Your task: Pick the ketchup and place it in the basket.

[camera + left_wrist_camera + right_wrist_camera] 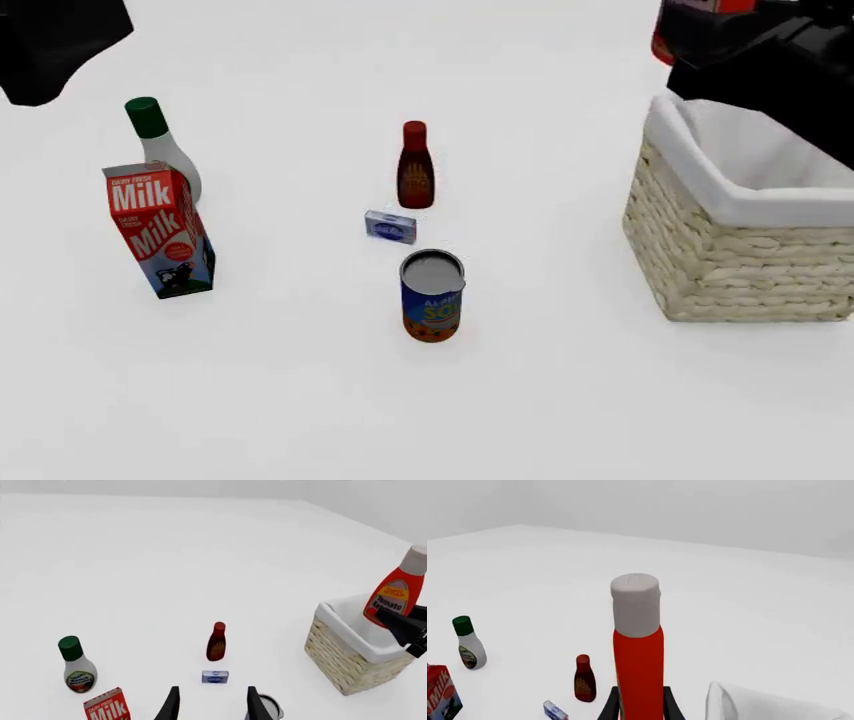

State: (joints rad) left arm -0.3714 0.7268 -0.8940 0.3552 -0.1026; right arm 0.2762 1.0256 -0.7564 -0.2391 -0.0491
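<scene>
Ketchup [395,594], a light, stiff, smooth plastic bottle likely to slip unless pinched low on its body, hangs upright just left of the basket [347,652] at the right, clamped by the right gripper [639,706], while the left gripper [209,706] stands spread.

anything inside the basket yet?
Only white cloth lining shows inside the basket. Its floor is hidden by the near wall. The ketchup hangs just left of it, held by the right gripper.
</scene>
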